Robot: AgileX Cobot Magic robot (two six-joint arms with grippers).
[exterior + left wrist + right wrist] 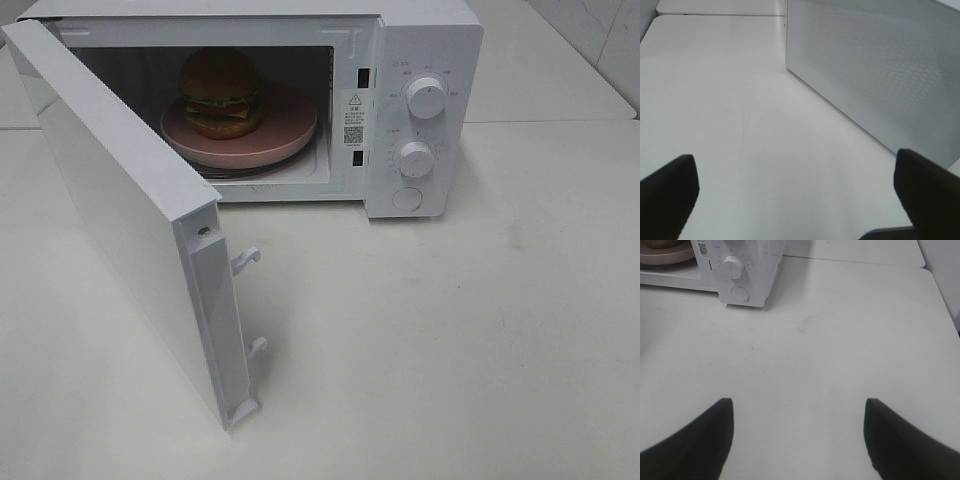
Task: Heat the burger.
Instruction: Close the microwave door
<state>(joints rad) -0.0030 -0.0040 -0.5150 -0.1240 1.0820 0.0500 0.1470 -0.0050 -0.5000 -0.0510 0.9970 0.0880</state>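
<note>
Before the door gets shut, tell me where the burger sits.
In the exterior high view the burger sits on the pink plate inside the open microwave, towards the cavity's left, with the upper knob off to its right.

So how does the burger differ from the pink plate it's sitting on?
The burger is tall and stacked; the pink plate is low and flat. The burger is golden-brown with green and yellow layers; the plate is plain pink. The plate is wider than the burger. Both are round and sit inside the open microwave.
</note>
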